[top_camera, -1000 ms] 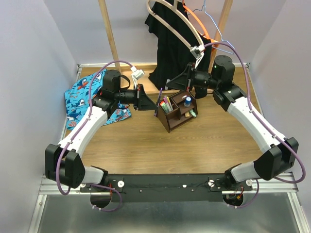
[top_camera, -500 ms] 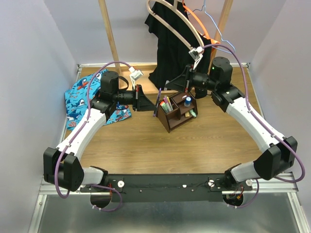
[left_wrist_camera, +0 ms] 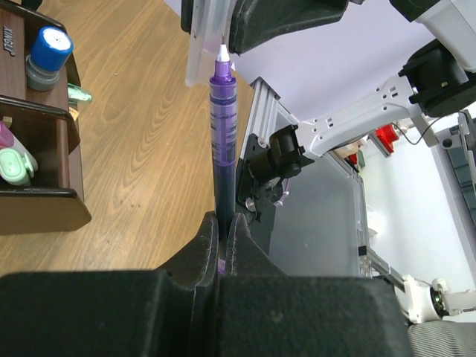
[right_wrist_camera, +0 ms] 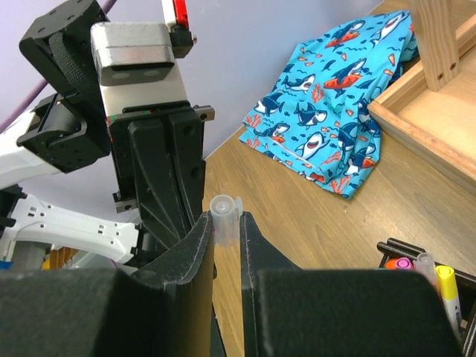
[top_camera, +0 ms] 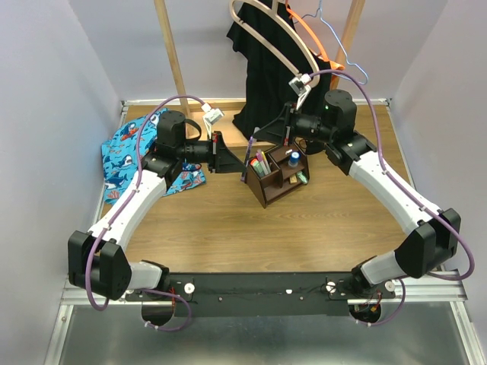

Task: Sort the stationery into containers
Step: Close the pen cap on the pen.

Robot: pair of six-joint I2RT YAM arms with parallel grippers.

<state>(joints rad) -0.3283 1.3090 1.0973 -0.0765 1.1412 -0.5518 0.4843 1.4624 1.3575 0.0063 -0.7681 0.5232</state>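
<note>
Stationery is mostly sorted, as far as we can see: the markers (top_camera: 260,162) and the blue bottle (top_camera: 294,159) stand in slots of the brown organizer (top_camera: 264,195), which sits mid-tabletop (top_camera: 228,228), towards the far side. The one piece we find outside it is the purple pen (left_wrist_camera: 222,134), held in the air just left of the organizer and clamped in the left claw (left_wrist_camera: 223,223). The right claw (right_wrist_camera: 225,223) is clamped on a clear cap (right_wrist_camera: 224,214) right at the pen's tip. We cannot tell whether the cap is seated. We judge that capping the pen and slotting it in are what is left.
</note>
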